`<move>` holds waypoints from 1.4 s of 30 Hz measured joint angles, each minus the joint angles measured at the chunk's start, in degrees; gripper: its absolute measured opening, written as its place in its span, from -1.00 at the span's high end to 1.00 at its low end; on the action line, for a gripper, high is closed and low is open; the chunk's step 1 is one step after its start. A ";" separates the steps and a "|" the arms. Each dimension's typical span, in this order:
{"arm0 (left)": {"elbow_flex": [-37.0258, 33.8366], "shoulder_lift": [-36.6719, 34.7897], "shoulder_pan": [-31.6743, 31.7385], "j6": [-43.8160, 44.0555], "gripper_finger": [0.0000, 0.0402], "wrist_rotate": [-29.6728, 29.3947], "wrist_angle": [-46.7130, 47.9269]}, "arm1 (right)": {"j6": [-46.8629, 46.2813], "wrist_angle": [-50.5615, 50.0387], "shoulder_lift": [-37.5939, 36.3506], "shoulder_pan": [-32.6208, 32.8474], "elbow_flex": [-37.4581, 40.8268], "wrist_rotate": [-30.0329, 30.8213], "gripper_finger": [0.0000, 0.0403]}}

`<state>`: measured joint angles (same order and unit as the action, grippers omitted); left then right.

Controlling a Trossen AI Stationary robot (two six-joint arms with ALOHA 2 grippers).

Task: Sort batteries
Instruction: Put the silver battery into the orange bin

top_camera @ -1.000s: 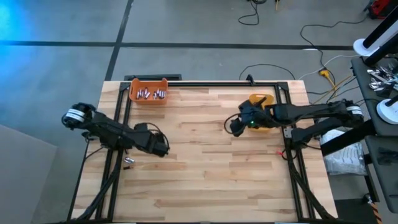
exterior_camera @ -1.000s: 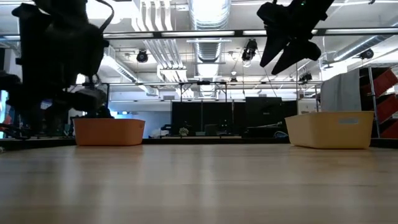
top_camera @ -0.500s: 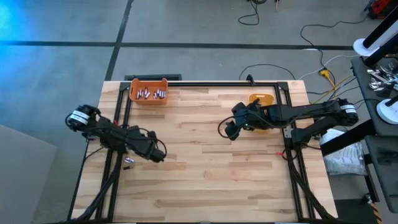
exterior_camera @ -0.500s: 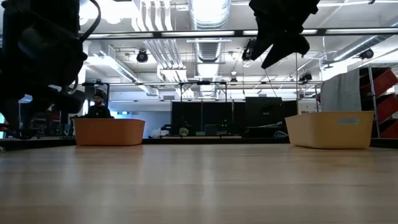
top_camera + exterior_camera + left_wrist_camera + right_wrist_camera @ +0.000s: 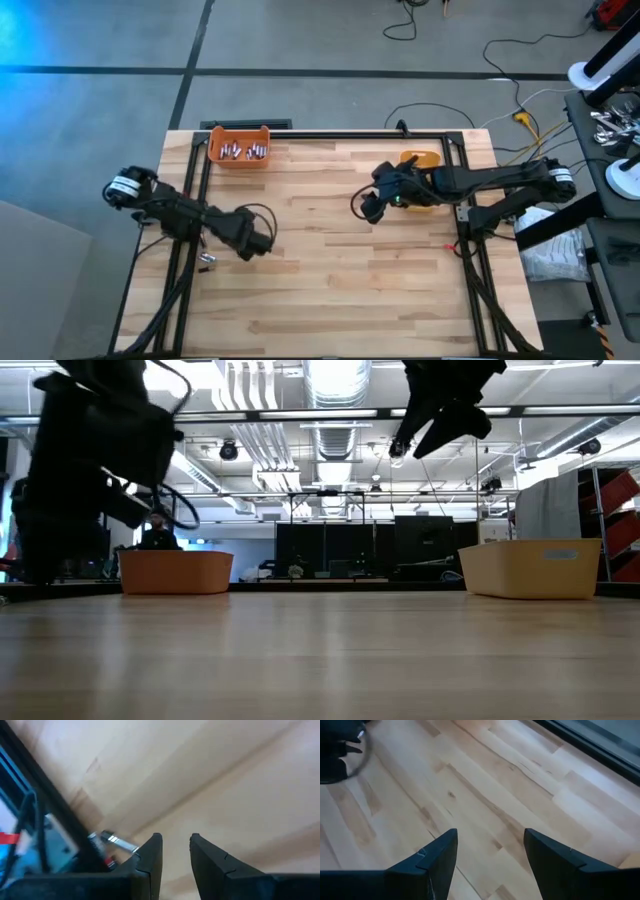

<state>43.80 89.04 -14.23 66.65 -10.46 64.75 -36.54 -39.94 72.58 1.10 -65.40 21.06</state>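
Several silvery batteries [image 5: 243, 151] lie in the orange bin [image 5: 214, 146] at the table's far left. One or two more batteries [image 5: 207, 259] lie loose by the left frame rail; one of these batteries [image 5: 118, 841] shows in the left wrist view. My left gripper [image 5: 258, 243] hovers right of them, its fingers [image 5: 175, 845] a narrow gap apart with nothing between. My right gripper [image 5: 367, 206] hangs open [image 5: 490, 845] above bare wood, left of the yellow bin [image 5: 421, 161], which the right arm partly hides.
A black frame [image 5: 330, 134] runs along the table's far, left and right edges. In the low view the orange bin [image 5: 175, 572] and the yellow bin [image 5: 530, 568] stand at the far edge, and my right gripper hangs well above the wood, my left one close over it. Bare board lies between the grippers.
My right gripper has moved a little toward the table's left, away from the yellow bin, and stays open. My left arm has swung slightly over the table's left part, with its gripper staying near the loose batteries.
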 joint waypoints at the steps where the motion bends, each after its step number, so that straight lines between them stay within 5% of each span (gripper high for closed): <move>1: 0.19 0.17 1.50 -3.59 0.61 1.78 1.20 | -0.01 0.09 -0.01 0.00 -0.26 0.01 -0.10; 11: 0.43 0.25 16.20 -39.87 0.64 7.08 6.38 | -1.44 -0.03 -0.02 0.53 -2.02 -0.04 -0.09; 15: 0.43 0.25 18.50 -52.52 0.87 7.16 10.34 | -2.88 -0.19 -0.02 1.53 -1.93 -0.07 -0.07; 21: -0.01 1.15 21.18 -50.66 0.98 8.63 15.92 | -4.06 -0.18 -0.02 2.90 -1.74 -0.07 -0.02; 42: -1.16 15.15 25.55 -57.41 1.00 8.00 11.94 | -7.34 -0.12 0.02 5.42 -1.58 -0.02 0.12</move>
<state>42.63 104.20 11.31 9.23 -2.46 76.69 -43.88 -40.05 72.59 6.52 -66.98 21.04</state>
